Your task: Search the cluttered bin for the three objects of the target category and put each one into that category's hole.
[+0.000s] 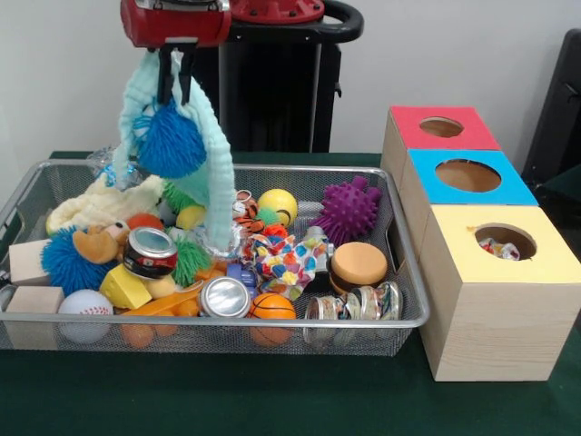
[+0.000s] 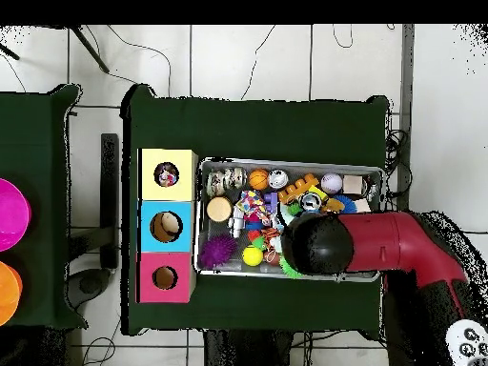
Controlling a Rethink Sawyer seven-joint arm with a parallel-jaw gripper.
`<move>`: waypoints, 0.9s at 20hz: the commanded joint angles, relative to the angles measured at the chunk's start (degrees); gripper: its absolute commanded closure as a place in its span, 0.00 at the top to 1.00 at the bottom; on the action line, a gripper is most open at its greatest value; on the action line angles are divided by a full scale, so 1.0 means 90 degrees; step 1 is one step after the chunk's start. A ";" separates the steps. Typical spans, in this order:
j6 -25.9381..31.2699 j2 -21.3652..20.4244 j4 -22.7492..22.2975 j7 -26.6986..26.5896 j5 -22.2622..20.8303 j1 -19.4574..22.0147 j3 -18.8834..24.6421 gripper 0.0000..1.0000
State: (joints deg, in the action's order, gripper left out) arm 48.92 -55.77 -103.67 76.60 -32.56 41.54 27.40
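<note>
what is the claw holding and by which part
The claw is shut on the large mint-green cloth, pinched at its top fold; a fuzzy blue ball hangs lifted with it.

The gripper (image 1: 175, 80) had two slim black fingers (image 1: 165, 84) beneath a glossy red housing (image 1: 172, 23) with a pale silvery strip on top. Seen from overhead, the arm (image 2: 381, 243) was a thick red tube ending at nine o'clock in a round black cap (image 2: 322, 245), darker toward four o'clock.

Arm (image 2: 381, 246) hides pincer overhead; bin (image 1: 227, 322) partly covered.
</note>
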 commanded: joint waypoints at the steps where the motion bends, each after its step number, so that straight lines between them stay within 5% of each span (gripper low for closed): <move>1: -0.0346 0.0021 -0.0588 -0.1606 -0.0135 0.0476 0.0725 0.00; 7: -0.0419 0.0111 -0.0537 -0.2077 -0.0294 0.1183 0.1113 0.00; 12: 0.0601 0.0196 0.0223 -0.3538 -0.0168 0.2005 0.1872 0.00; 15: 0.0689 0.0403 0.0279 -0.3428 -0.0278 0.2086 0.1976 0.00; 18: 0.0283 0.0609 -0.0147 -0.2655 -0.0207 0.2036 0.1896 0.00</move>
State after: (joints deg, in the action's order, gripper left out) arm 47.88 -54.00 -103.50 68.46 -32.85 59.59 38.85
